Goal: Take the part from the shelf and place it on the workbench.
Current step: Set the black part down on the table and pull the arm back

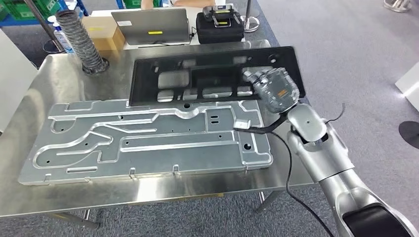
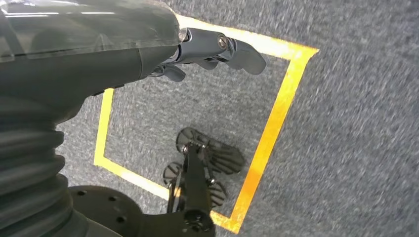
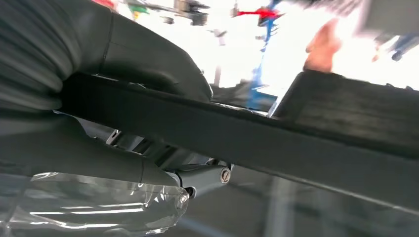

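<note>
No readable text anywhere right now. The laptop point(image 1: 150, 24) carries a yellow strip and a white sticker, the right hand point(image 1: 273, 89) an orange patch, all too small to make out.

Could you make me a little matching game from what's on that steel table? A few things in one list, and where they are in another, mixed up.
Things:
1. black frame part
2. silver machined plate
3. ribbed grey hose
4. laptop

Places or states:
A. standing at the table's far left corner
B. held by the right hand
C. lying flat nearest the robot
D. behind the table's far edge

Pairs: 1-B, 2-C, 3-A, 4-D
</note>
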